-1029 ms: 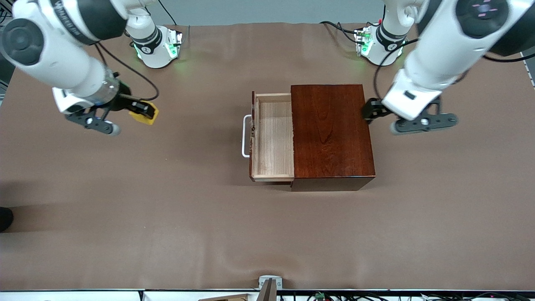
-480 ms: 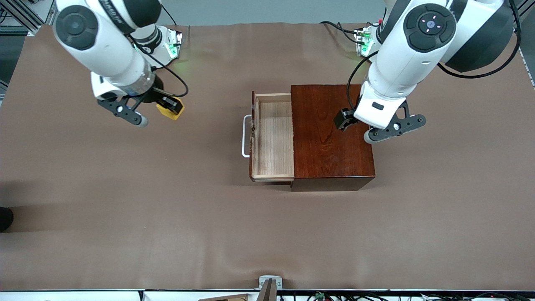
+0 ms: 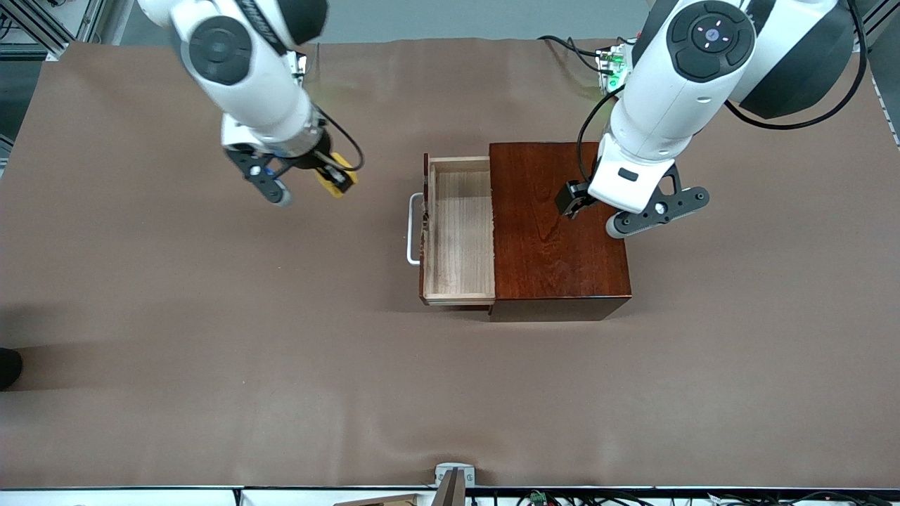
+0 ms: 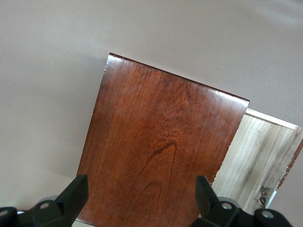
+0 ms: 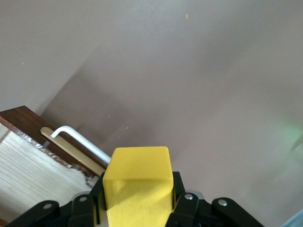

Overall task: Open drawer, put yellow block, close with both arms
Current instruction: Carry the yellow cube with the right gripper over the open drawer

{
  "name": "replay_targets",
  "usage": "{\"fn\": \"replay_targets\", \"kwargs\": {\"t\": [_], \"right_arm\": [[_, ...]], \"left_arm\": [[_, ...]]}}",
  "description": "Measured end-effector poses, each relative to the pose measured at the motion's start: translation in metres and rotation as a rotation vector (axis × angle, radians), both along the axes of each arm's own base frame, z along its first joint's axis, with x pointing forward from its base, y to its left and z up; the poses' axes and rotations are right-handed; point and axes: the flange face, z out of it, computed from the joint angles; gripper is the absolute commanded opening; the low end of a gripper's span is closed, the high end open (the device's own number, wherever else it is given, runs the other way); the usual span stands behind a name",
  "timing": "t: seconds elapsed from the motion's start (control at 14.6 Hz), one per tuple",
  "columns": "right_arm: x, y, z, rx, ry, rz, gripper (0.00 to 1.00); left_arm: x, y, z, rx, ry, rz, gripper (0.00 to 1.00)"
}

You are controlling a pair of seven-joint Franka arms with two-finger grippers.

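Observation:
The drawer [image 3: 460, 232] stands pulled out of the mahogany box [image 3: 555, 225], its pale wood inside bare, its white handle [image 3: 413, 228] toward the right arm's end. My right gripper [image 3: 330, 174] is shut on the yellow block [image 3: 336, 173] and holds it over the table beside the drawer's handle end. In the right wrist view the yellow block [image 5: 138, 184] sits between the fingers, with the handle [image 5: 80, 141] to its left. My left gripper [image 3: 594, 211] is open and empty over the box top; the left wrist view shows the box [image 4: 161, 151] between its fingers [image 4: 75, 196].
The brown table cover [image 3: 281, 351] spreads all round the box. The arms' green-lit bases [image 3: 612, 70] stand at the table's edge farthest from the front camera. A small grey mount [image 3: 453, 474] sits at the nearest edge.
My right gripper has carried the yellow block toward the drawer. My left gripper has moved from beside the box to over its top, then shifted only slightly.

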Motion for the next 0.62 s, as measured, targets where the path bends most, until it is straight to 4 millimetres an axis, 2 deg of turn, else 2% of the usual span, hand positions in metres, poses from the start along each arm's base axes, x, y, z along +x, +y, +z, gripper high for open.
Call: {"fn": "replay_targets", "kwargs": {"t": [0.21, 0.62], "right_arm": [[0.000, 0.038, -0.016, -0.017, 0.010, -0.121, 0.00], [0.012, 0.080, -0.038, 0.049, 0.008, -0.313, 0.00]], "left_arm": [[0.001, 0.001, 0.000, 0.001, 0.000, 0.002, 1.00], [0.003, 0.006, 0.000, 0.002, -0.002, 0.011, 1.00]]}}
